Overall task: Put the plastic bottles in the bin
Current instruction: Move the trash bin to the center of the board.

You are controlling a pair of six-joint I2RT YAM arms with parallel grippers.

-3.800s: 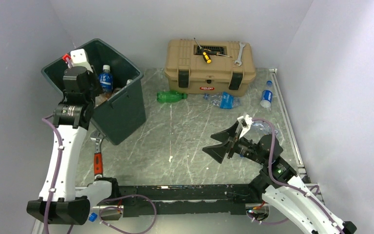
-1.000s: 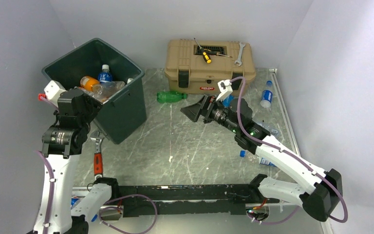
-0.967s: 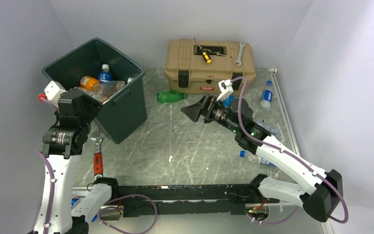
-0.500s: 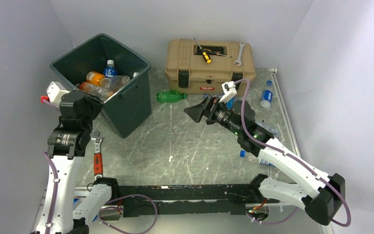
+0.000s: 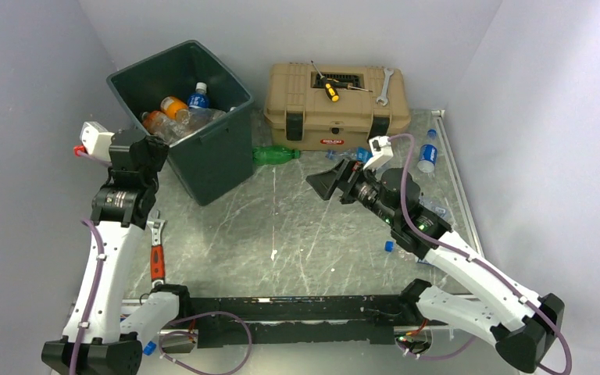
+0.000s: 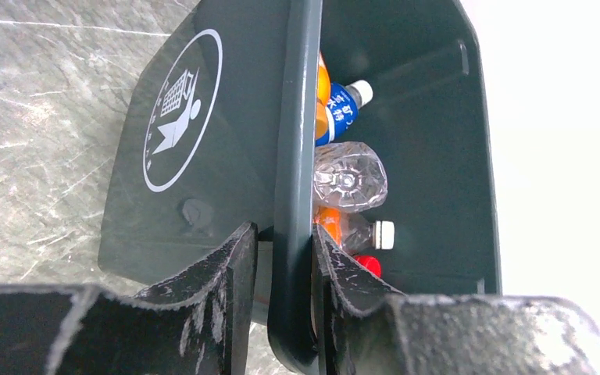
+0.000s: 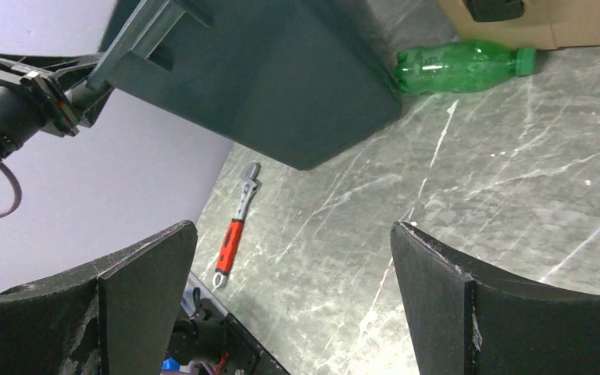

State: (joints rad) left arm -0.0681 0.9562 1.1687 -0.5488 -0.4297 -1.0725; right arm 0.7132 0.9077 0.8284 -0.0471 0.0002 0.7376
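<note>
The dark green bin (image 5: 223, 152) stands at the back left with several plastic bottles inside, among them an orange one (image 5: 173, 105) and a blue-labelled one (image 5: 197, 98). My left gripper (image 5: 155, 150) is shut on the bin's rim (image 6: 293, 117), one finger (image 6: 230, 269) outside and one inside. A green bottle (image 5: 275, 155) lies between the bin and the toolbox; it also shows in the right wrist view (image 7: 457, 66). A crushed clear bottle (image 5: 353, 158) and a blue-labelled bottle (image 5: 427, 156) lie further right. My right gripper (image 5: 322, 181) is open and empty, right of the green bottle.
A tan toolbox (image 5: 336, 109) stands at the back, with a screwdriver (image 5: 330, 88) and a silver wrench (image 5: 383, 82) on top. An orange-handled wrench (image 5: 157, 254) lies by the left arm. A bottle with a blue cap (image 5: 388, 246) lies partly under the right arm.
The bin has slid right and back toward the toolbox, with my left gripper holding its rim. My right gripper has moved back toward the toolbox, still open.
</note>
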